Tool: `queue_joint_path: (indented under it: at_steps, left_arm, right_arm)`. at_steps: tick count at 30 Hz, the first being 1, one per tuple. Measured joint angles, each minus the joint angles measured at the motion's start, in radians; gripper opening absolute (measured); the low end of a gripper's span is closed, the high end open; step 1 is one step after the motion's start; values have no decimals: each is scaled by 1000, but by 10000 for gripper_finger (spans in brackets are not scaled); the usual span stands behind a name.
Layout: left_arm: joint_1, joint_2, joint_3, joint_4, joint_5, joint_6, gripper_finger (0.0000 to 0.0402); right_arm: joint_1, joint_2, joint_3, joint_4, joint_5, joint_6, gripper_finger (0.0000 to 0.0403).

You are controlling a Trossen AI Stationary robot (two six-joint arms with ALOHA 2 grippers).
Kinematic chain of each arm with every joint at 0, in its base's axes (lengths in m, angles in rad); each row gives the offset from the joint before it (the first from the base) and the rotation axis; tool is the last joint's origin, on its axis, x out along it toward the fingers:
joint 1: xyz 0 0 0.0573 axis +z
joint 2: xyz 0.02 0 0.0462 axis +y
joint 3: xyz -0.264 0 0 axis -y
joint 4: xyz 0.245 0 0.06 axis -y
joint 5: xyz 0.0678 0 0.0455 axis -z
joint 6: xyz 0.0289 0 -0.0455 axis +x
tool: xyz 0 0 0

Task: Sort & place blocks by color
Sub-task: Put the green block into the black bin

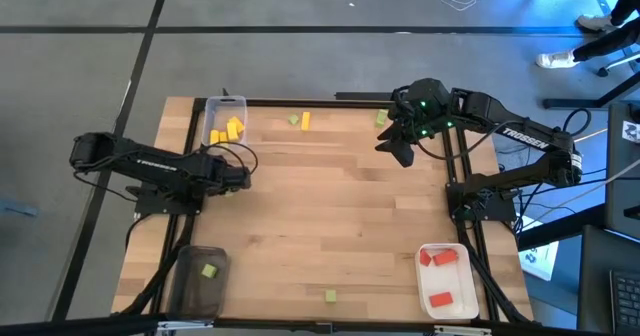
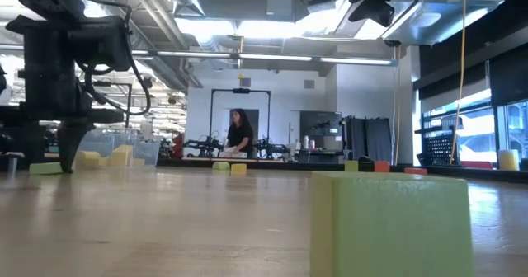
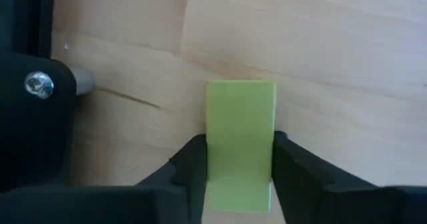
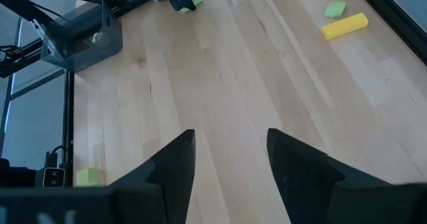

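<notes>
A light green block (image 3: 240,124) lies flat on the wooden table near its left edge, between the fingers of my left gripper (image 3: 240,177), which is shut on it. In the high view that gripper (image 1: 240,176) sits low, just below the clear tray (image 1: 212,106) holding yellow blocks (image 1: 228,130). My right gripper (image 4: 230,164) hangs open and raised over the table's far right part (image 1: 398,148), holding nothing. Loose blocks on the table are a green one (image 1: 294,120) beside a yellow one (image 1: 305,121), another green one (image 1: 382,118) and a green one (image 1: 330,296) near the front edge. My left gripper pinches the green block's two long sides (image 3: 212,159) between its two fingers, at the end of the block nearest the gripper. The fingers (image 3: 190,167) come from above, pointing down, and lie along the block. The block's underside rests on the table.
A dark tray (image 1: 185,288) at the near left holds one green block (image 1: 208,271). A white tray (image 1: 424,286) at the near right holds red blocks (image 1: 440,258). The table's middle is bare wood. A person stands far off in the room behind the table.
</notes>
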Motion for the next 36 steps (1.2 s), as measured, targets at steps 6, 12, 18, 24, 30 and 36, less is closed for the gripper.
queue_joint_path:
  at_steps: [6,12,18,24,30,36]
  left_arm:
    - [0,2,25,-3,-8,75,119]
    - [-13,-18,143,-51,23,256,119]
    - [-97,-27,352,-124,153,530,119]
    - [-261,-27,564,-197,386,676,119]
    - [-463,-26,666,-203,454,433,119]
    - [-688,33,666,-171,563,165,119]
  right_arm:
    - [0,0,0,0,0,-2,185]
    - [0,0,0,0,0,-4,185]
    - [0,0,0,0,-1,-28,185]
    - [0,0,0,0,-1,-31,185]
    - [0,0,0,0,-1,-50,185]
    - [0,0,0,0,-27,-84,185]
